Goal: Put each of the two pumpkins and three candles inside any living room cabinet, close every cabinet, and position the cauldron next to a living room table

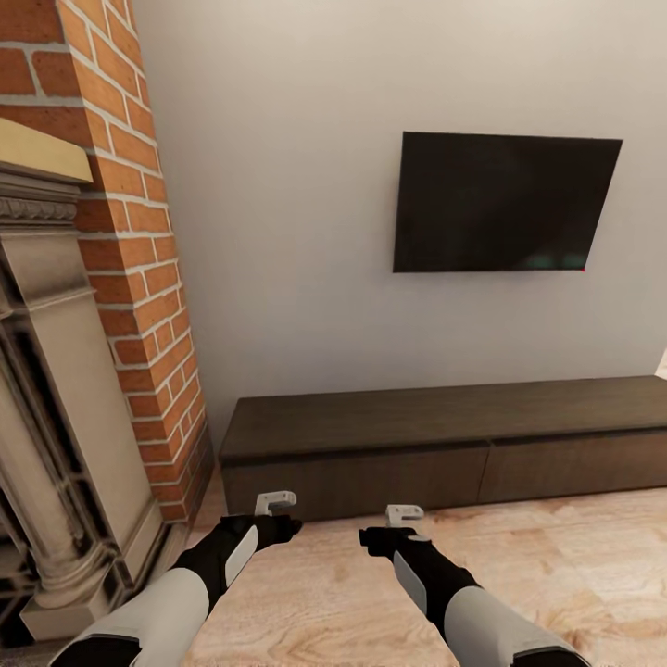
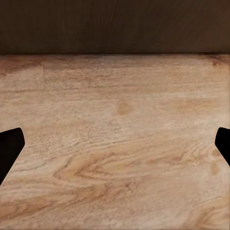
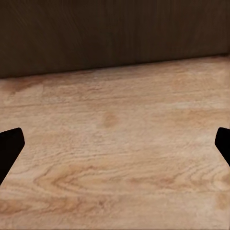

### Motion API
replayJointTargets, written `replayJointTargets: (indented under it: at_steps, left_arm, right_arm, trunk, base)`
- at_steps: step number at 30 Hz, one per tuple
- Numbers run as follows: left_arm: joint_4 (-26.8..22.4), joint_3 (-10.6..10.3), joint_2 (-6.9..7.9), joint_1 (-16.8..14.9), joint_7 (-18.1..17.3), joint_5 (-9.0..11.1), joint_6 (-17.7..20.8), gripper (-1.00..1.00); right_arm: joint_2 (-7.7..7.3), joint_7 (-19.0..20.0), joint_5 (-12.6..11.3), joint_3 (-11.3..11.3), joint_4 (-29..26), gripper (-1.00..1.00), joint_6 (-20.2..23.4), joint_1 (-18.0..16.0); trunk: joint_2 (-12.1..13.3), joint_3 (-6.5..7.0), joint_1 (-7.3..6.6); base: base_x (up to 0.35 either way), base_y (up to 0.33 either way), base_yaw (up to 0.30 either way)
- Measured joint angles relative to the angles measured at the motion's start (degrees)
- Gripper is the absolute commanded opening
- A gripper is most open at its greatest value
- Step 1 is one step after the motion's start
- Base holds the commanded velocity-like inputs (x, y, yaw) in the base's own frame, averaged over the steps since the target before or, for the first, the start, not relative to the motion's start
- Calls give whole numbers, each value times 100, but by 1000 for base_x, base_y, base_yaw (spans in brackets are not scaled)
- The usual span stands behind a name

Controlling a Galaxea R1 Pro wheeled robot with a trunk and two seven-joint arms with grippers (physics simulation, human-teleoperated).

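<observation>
The long, low dark brown cabinet [image 1: 445, 435] runs along the wall ahead, with both visible drawer fronts shut. My left gripper [image 1: 275, 505] and right gripper [image 1: 405, 514] hover side by side just above the wood floor, a short way before the cabinet's left half. Both are open and hold nothing. In the left wrist view, the left gripper [image 2: 115, 148] spans bare floor with the cabinet front [image 2: 115, 26] beyond. The right gripper [image 3: 115, 148] faces the same cabinet front [image 3: 115, 33]. The pumpkins, candles and cauldron are out of view.
A brick chimney with a stone fireplace surround [image 1: 65, 389] stands close on the left. A black television [image 1: 505, 202] hangs on the grey wall above the cabinet. Wood floor [image 1: 574, 547] stretches to the right.
</observation>
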Motion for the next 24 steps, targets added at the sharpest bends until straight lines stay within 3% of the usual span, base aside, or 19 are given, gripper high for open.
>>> replayJointTargets:
  at_steps: [18, 20, 23, 24]
  left_arm:
    - [-22, 6, 0, -2, -20, 8, 8, 100]
    - [-26, 7, 0, -2, -22, 8, 10, 100]
    - [-28, 7, 0, -2, -24, 8, 11, 100]
    - [-27, 7, 0, -2, -25, 8, 12, 100]
  right_arm:
    - [-3, 83, -14, -32, 14, 100, -169, 0]
    - [-11, 180, -31, -92, -10, 100, -164, 0]
    - [-28, 463, -223, -406, -59, 100, -143, -4]
    - [-45, 726, -410, -618, -116, 100, -110, -8]
  trunk:
    - [-722, -323, 395]
    - [-802, -359, 439]
    - [-923, -413, 505]
    - [-963, -431, 527]
  base:
    - [0, 0, 0]
    - [0, 0, 0]
    - [0, 0, 0]
    - [0, 0, 0]
